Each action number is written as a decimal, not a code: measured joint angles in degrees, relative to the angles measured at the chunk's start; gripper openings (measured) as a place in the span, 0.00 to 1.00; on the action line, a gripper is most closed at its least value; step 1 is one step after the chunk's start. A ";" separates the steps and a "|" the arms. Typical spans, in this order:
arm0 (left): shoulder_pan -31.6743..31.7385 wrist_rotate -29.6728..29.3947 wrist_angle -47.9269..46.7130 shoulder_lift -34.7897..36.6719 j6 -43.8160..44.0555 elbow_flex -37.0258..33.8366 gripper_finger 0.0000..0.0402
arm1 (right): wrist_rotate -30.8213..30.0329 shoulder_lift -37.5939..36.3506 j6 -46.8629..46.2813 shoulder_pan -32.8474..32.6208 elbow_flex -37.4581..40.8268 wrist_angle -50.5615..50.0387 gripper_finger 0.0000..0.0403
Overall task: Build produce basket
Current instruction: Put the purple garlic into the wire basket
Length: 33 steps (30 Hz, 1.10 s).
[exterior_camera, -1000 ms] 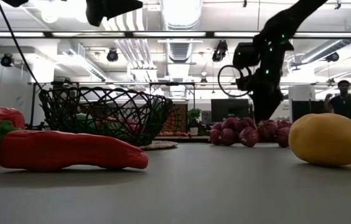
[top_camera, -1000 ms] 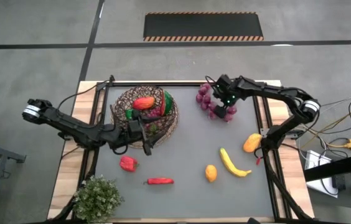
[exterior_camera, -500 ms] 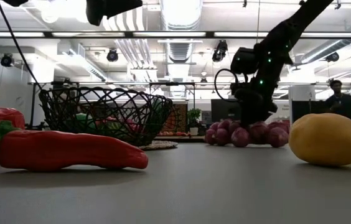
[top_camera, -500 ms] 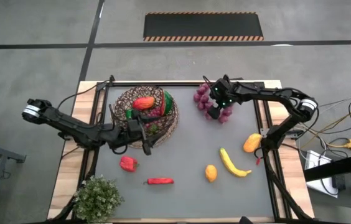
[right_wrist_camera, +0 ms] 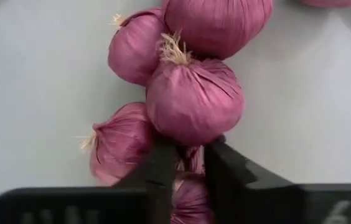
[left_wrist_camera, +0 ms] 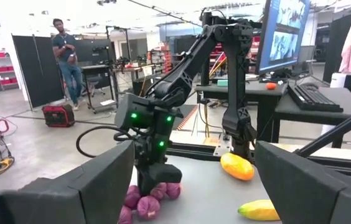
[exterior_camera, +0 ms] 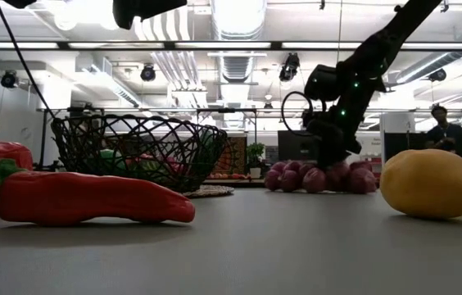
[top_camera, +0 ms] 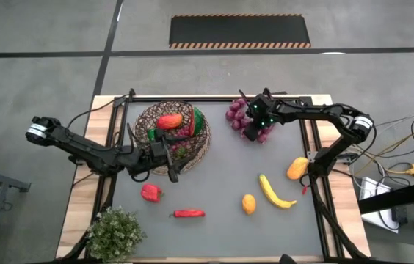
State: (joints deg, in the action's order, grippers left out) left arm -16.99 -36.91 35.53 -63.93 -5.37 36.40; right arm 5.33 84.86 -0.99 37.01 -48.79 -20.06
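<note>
The wicker basket (top_camera: 172,133) stands at the far left of the grey mat and holds a red pepper (top_camera: 169,121), a watermelon slice (top_camera: 196,119) and some purple produce. My left gripper (top_camera: 170,163) hangs open by the basket's near rim, nothing between its fingers (left_wrist_camera: 101,183). A bunch of purple bulbs (top_camera: 242,117) lies on the mat at the far middle and also shows in the low view (exterior_camera: 313,178). My right gripper (top_camera: 255,126) stands on it, shut on the bunch (right_wrist_camera: 194,106). My right gripper pinches a small purple part in the middle of the bunch (right_wrist_camera: 191,157) between its two fingers (right_wrist_camera: 162,171). It comes from above, slanting down from the table's right. The bunch rests on the mat, its bulbs spread around the fingers.
Loose on the mat are a banana (top_camera: 275,192), an orange fruit (top_camera: 248,203), a yellow-orange fruit (top_camera: 297,169), a red pepper (top_camera: 151,193) and a red chili (top_camera: 189,213). A potted plant (top_camera: 115,233) stands at the near left corner. A person (exterior_camera: 442,129) stands beyond the table.
My right gripper has moved a little toward the table's left over the purple bunch and has shut on it. The bunch has slid slightly leftward on the mat.
</note>
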 joint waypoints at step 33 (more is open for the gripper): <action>0.00 -0.87 -0.54 -2.61 -1.41 -0.22 0.78 | -0.31 -27.12 -4.35 -17.14 16.85 32.16 0.03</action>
State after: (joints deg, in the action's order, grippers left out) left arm -16.99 -37.78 34.99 -66.54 -6.78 36.18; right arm 5.02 57.74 -5.34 19.87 -31.94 12.09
